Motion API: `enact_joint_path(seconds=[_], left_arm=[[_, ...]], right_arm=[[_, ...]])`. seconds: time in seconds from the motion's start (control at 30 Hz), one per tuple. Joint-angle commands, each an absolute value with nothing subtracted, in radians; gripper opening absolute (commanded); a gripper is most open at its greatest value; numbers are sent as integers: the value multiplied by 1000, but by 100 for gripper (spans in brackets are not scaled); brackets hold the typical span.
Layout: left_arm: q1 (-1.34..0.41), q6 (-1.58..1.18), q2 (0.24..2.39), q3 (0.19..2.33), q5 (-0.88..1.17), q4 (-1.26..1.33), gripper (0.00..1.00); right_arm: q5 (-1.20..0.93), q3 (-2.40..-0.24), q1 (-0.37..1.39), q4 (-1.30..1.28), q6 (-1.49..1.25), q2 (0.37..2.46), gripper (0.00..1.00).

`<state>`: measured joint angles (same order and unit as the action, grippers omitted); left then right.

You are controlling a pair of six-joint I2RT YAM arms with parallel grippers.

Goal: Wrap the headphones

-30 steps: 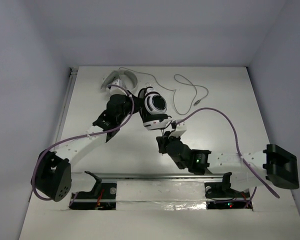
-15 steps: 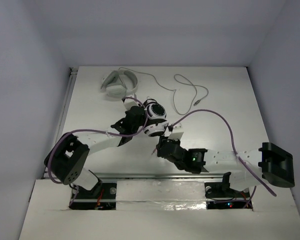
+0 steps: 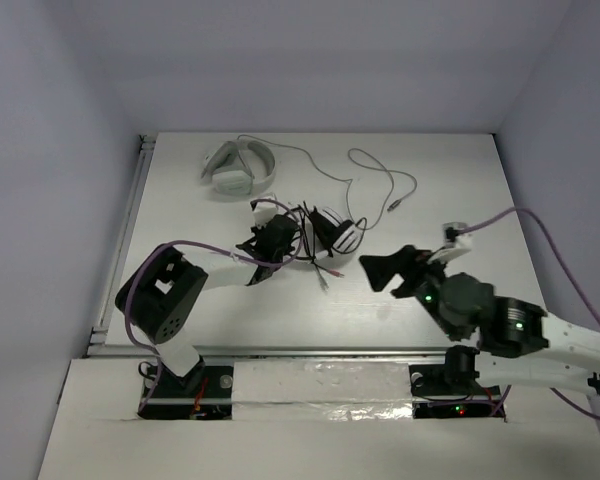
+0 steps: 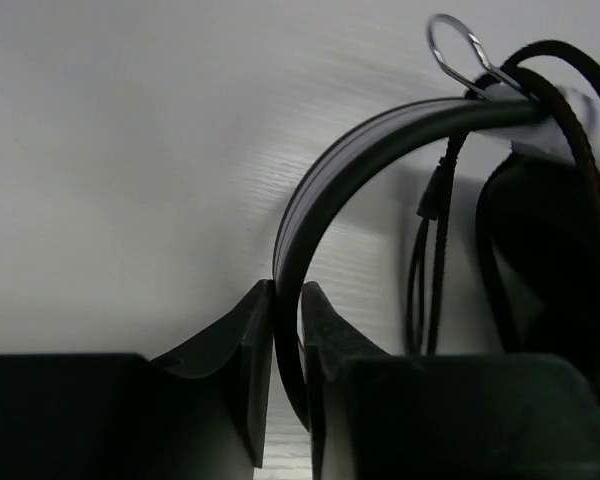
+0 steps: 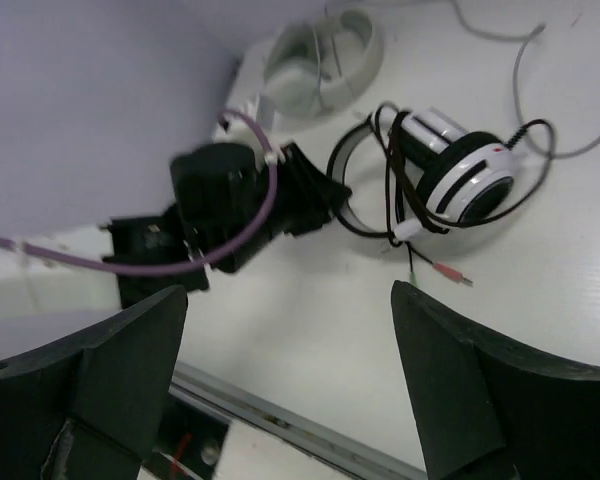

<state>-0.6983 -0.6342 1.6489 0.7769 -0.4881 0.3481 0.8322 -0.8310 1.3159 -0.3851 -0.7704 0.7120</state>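
While the left gripper [image 3: 278, 237] pinches the thin black headband [image 4: 380, 135] of the headphones [image 3: 330, 232], its two fingers [image 4: 252, 345] press against either side of the band, with only the band between them; from the fingers the band arches up and away toward the earcups. Just beyond the tips of the left gripper, the earcups [image 5: 460, 170] lie together on the table [image 3: 230, 310], white shells with black pads; the black cable [image 4: 435, 250] runs in several loose loops around the band and the cups; its plug end [image 5: 445, 272] lies on the table on the side of the cups that faces the right gripper. The right gripper [image 3: 382, 272] is held apart from the headphones, on the side nearer the arm bases; its fingers [image 5: 110, 380] are spread wide and hold nothing. Beyond the left gripper, toward the far edge of the table, an all-white headset [image 3: 238, 168] lies flat; its grey cable [image 3: 380, 185] snakes over the table beyond the right gripper, well apart from it.
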Motion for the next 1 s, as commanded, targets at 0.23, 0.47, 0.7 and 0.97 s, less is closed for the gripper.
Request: enact_joint_path(seconds=[0.23,0.47,0.7,0.97], left_arm=[[-692,-609,1476,767,-592,310,57],[-716,-611,1249,738,-594,167,83],[-741,-575,805,701,-541,25,99],[-741,-508,721,870,-430,-112,99]], right_arm=[[1015,-902,1319,-581,-733,514,92],[1031,-931,1319,-578,-693,534,37],[1064,-943,1319,-594,-669,453,18],[1141,-980,1319,-608,-635,374,100]])
